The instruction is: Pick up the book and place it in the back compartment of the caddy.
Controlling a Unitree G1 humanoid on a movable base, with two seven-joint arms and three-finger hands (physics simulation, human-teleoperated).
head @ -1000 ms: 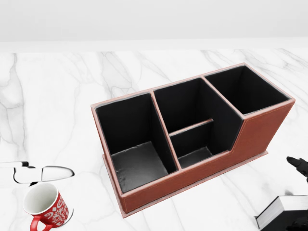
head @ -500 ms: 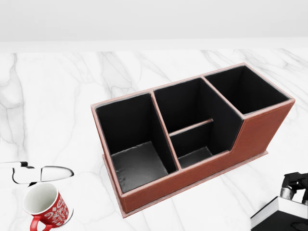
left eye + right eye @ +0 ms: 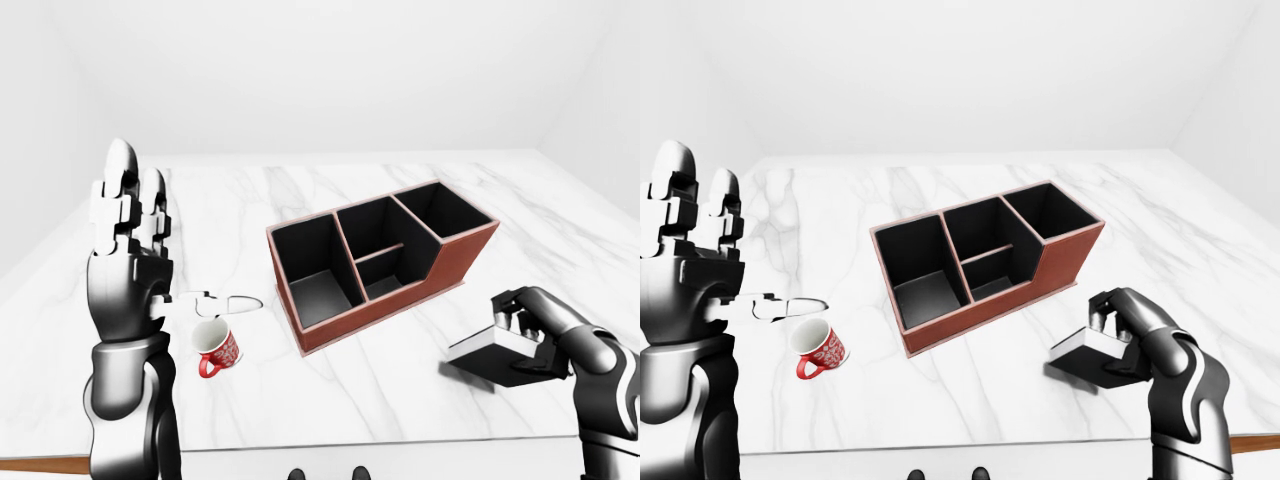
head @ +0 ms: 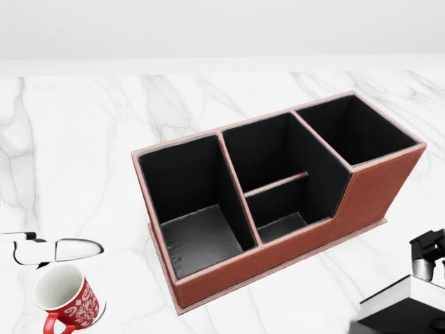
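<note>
Left-eye view gives me the whole table (image 3: pixel 400 180): white marble, with the caddy (image 3: pixel 380 262) set askew near its middle. I count 3 sections across its length, the middle one split in 2 by a low divider, all black inside with reddish-brown walls. My right hand (image 3: pixel 527 330) is near the table's bottom-right corner, its fingers curled over the top of the book (image 3: pixel 492 358), holding it. The book has a dark cover and pale page edges; it tilts, and a shadow lies under it on the marble, well apart from the caddy. In the head view only its corner (image 4: pixel 403 306) shows at the bottom right.

My left hand (image 3: pixel 128 215) stands upright over the table's left edge, fingers straight and spread, holding nothing. A red patterned mug (image 3: pixel 215 347) stands upright near the bottom-left, white inside, its handle toward the bottom edge.
</note>
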